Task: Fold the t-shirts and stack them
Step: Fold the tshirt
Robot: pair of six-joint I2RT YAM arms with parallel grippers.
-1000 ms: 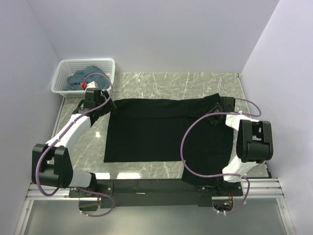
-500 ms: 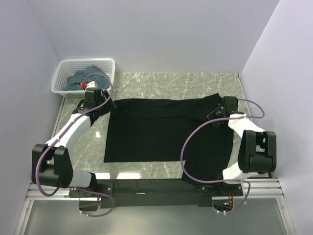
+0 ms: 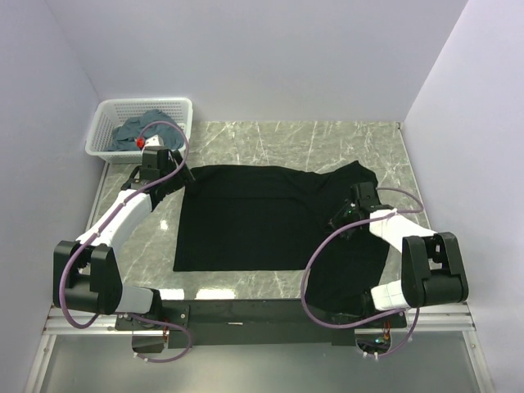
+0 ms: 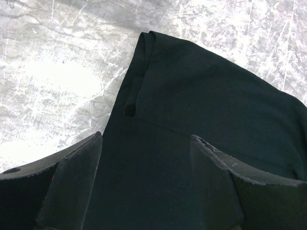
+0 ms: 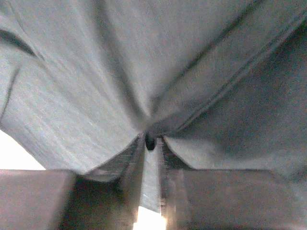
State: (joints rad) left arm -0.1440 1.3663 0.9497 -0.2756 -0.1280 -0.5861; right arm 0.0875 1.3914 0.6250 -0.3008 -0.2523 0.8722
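Metal rail runs along the near edge where both arm bases sit, and beyond it lies a grey-green marble-patterned table with white veining, closed in by plain pale lilac walls on three sides. A white lattice basket sits at the far left corner of the table, with crumpled blue-grey shirts in it. Compared with a second ago, the right gripper has left the shirt's far right corner and come inward and nearer, dragging cloth with it, and the right arm's elbow has dropped towards the rail. The left gripper has not shifted from the far left corner of the garment. The black t-shirt covers the middle and right of the table: its left part lies flat with a straight near hem, its right part reaches down to the near edge under the right arm, and its far right corner now rises in a soft hump where it lay flatter before. In the right wrist view the right gripper has its fingers nearly together, pinching a gather of cloth that fans out in creases. In the left wrist view the left gripper hangs with its jaws wide apart over a sleeve, a seam and a small fold showing near its edge.
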